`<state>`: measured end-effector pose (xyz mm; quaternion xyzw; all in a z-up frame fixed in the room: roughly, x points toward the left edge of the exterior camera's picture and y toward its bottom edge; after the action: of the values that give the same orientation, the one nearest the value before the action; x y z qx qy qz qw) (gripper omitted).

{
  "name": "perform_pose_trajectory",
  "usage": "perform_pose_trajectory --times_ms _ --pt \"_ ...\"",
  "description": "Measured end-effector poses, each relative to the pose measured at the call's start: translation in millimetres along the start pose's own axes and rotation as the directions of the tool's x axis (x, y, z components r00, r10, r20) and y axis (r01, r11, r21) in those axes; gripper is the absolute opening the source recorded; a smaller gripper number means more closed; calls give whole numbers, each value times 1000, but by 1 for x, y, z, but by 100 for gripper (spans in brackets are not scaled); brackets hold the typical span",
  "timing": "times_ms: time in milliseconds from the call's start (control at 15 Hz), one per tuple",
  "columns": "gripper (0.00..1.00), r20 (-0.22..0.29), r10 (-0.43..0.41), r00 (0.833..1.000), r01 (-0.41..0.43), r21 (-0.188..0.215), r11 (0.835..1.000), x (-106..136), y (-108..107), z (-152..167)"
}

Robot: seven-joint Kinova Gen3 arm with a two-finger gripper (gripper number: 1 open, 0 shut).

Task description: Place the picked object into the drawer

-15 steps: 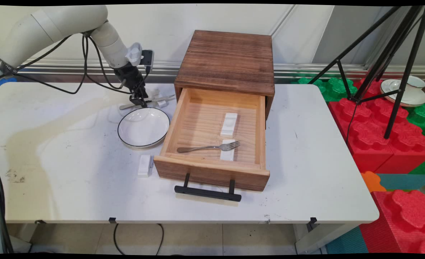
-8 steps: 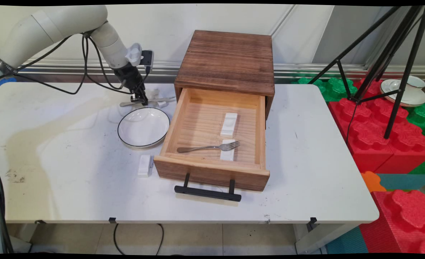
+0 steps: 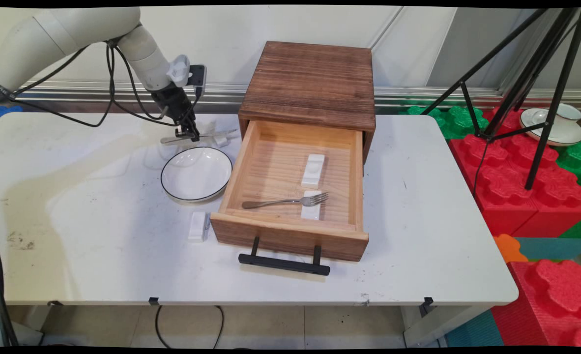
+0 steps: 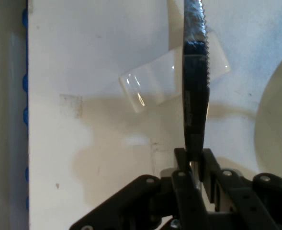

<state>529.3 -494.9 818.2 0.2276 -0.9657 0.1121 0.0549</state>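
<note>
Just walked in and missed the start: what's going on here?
The robot arm's gripper is shut on a table knife and holds it just above the white table, over a small white rest, behind the black-rimmed plate. Beside them a wooden drawer stands open, with a fork lying across one of two white rests inside. Another white rest lies on the table by the drawer's front.

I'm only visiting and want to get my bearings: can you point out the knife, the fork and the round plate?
knife [image 4: 195, 86]: hand view, middle of its serrated blade.
fork [image 3: 313, 199]: main view, the tines, inside the open drawer.
round plate [image 3: 195, 173]: main view, bare centre of the dish.
</note>
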Motion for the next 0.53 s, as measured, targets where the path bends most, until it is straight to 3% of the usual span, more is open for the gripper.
perform_pose_trajectory --times_ms 533 --pt "0 2 18 1000 -18 15 1000 -11 14 -33"
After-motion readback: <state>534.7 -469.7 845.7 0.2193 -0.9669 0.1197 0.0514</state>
